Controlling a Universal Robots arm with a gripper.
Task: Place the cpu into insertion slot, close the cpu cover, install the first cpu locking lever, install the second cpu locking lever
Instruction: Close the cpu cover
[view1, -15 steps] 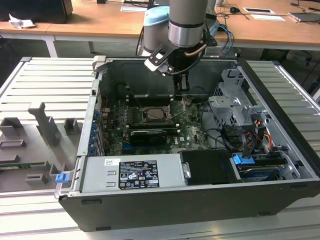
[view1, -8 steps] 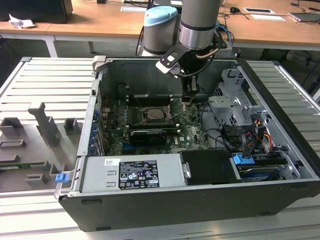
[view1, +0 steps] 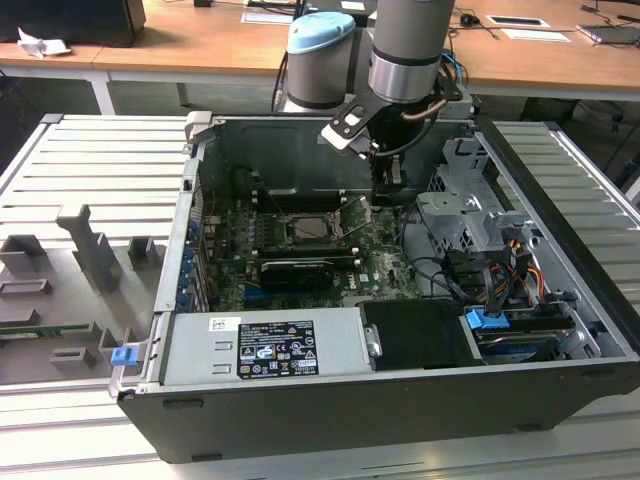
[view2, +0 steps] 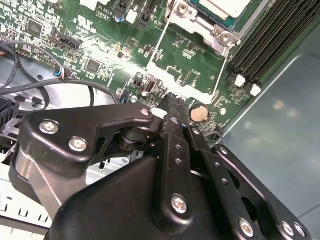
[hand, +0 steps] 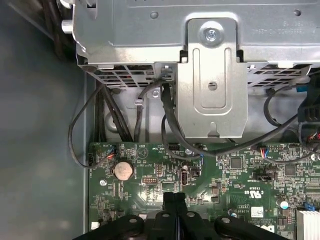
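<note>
The arm (view1: 405, 30) was a grey tube with a silver band (view1: 403, 80) and a pale blue joint cap (view1: 322, 28). Black cables (view1: 436, 105) looped at its wrist. The gripper (view2: 172, 99) was black, its linked bars (view2: 172, 165) studded with silver screws (view2: 179, 203).

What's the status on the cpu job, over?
Gripper shut, nothing in it, over the green board, off to the cpu's side. Cpu seated, cpu cover looks open. Black cables close by.
</note>
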